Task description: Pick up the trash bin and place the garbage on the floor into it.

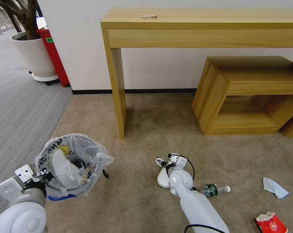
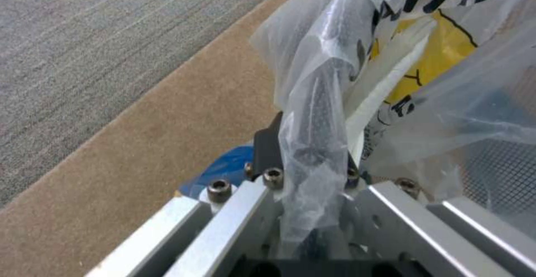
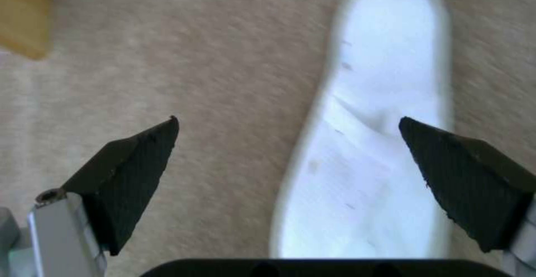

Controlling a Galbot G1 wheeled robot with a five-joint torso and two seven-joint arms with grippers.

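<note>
**Right jaws over second slipper, bin held on left**

I've got the left gripper (image 1: pixel 44 176) clamped on the rim of the small round black trash bin lined with a crinkly lettered plastic bag (image 1: pixel 72 165), at about 8 o'clock in the head view. Left wrist view confirms it: bag film and rim (image 2: pixel 313 143) run straight down between the fingers. Bin already holds one white slipper (image 1: pixel 63 168) and a wooden stick (image 1: pixel 85 174).

Right gripper (image 1: pixel 163 162) is low over the tan short-pile carpet floor (image 1: pixel 146 129), near 6 o'clock in the head view, jaws spread wide and holding nothing. Directly under it lies the second flat white foam slipper (image 3: pixel 374 143).

Key relation, from the right wrist view: the slipper's long axis runs away from the wrist, roughly square to the jaw closing line. It sits off-centre, toward the right fingertip (image 3: pixel 441 159), which overlaps its edge; the left fingertip (image 3: pixel 140 155) is over bare carpet, well clear. My call: shift toward the slipper before closing, or the jaws straddle one edge only. Right arm is clearly the nearer one; left is busy with the bin.

Still on the floor off to 4 o'clock: a crushed clear plastic bottle with green label (image 1: pixel 215 189) just beside the right arm, a pale-blue crumpled tissue (image 1: pixel 275 187), a red wrapper (image 1: pixel 271 223).
</note>
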